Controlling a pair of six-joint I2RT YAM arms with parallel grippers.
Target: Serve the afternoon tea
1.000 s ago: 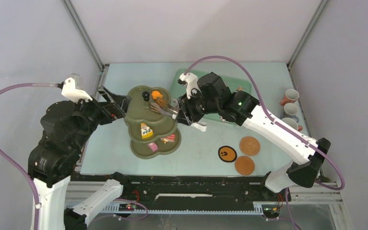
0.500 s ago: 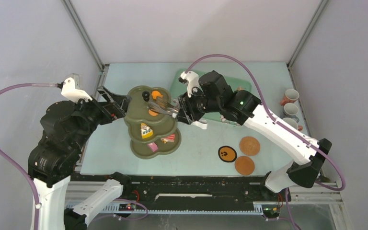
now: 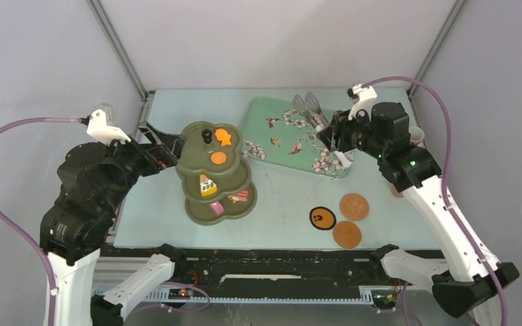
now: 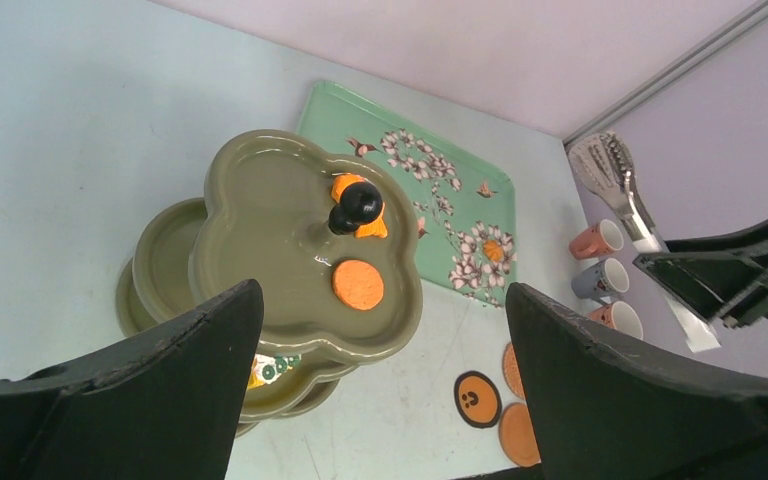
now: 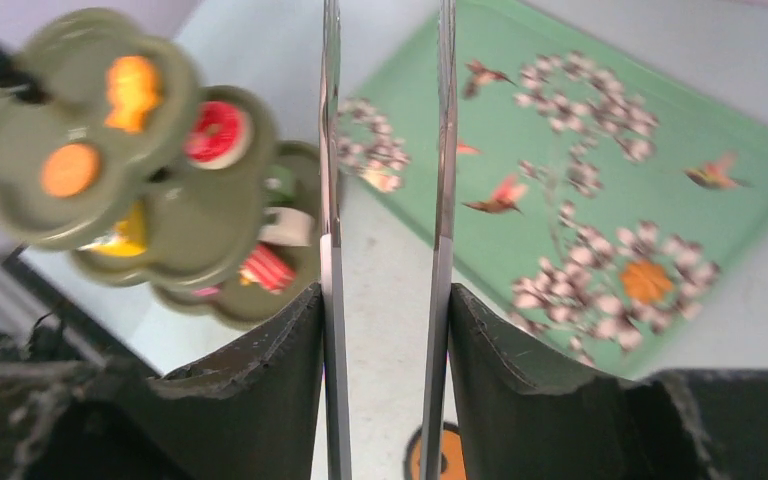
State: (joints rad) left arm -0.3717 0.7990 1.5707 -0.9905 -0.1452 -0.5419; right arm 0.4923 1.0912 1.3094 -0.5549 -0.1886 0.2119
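your right end effector (image 3: 327,132) clenched on tongs (image 3: 306,107), long axis pointing far-left over tray (image 3: 272,125). left end effector (image 3: 170,148) released, beside stand (image 3: 200,146); pastries (image 3: 218,157) sit on its tiers. cups (image 4: 605,278) stand just right of right end effector, right arm nearer; likely shed tongs first.

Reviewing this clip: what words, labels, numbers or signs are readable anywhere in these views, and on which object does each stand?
No readable word or number in any view.
black coaster: an orange face-like mark, not lettering.
tray: printed birds and flowers only.
cups: too small to show any print.
metal tongs: no marking visible.
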